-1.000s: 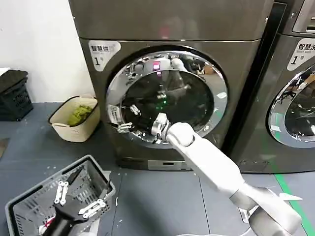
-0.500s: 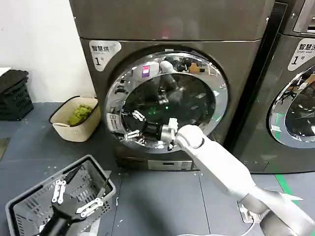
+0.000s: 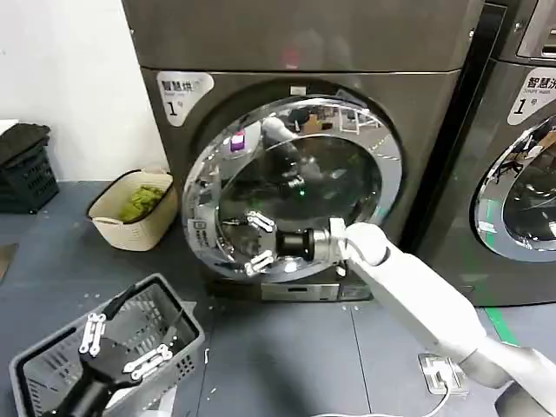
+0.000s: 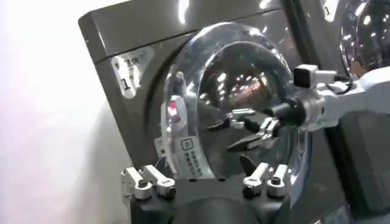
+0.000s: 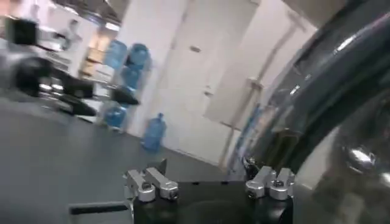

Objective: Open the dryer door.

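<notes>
dryer (image 3: 304, 52): we see a dark grey front-loading machine filling the upper middle of the head view, with a label marked "1" at its upper left corner.
second machine (image 3: 521, 156): it stands just beside the dryer on the robot's right, and part of its own chrome-rimmed door shows.
dryer door (image 3: 287, 187): we find the round porthole, with wide chrome rim and dark glass centre, on the dryer's front. its left edge stands swung out from the machine's face while its right side stays close to the front, so it is ajar. in the left wrist view the door (image 4: 244, 103) shows at a slant, with a gap between its rim and the dryer's front.
right arm (image 3: 426, 295): we see its white link run from the lower right up to the door's lower part.
grey basket (image 3: 52, 365): a slatted basket sits on the floor at lower left, under the left gripper.
beige basket (image 3: 130, 208): it is on the floor left of the dryer, against the wall, with something green inside.
right gripper (image 3: 258, 241): it is at the lower left of the door, over the chrome rim, fingers spread apart. we cannot tell whether a finger touches the rim.
left gripper (image 3: 122, 347): it hovers low at the left over the grey basket, well apart from the door, fingers spread and holding nothing.
</notes>
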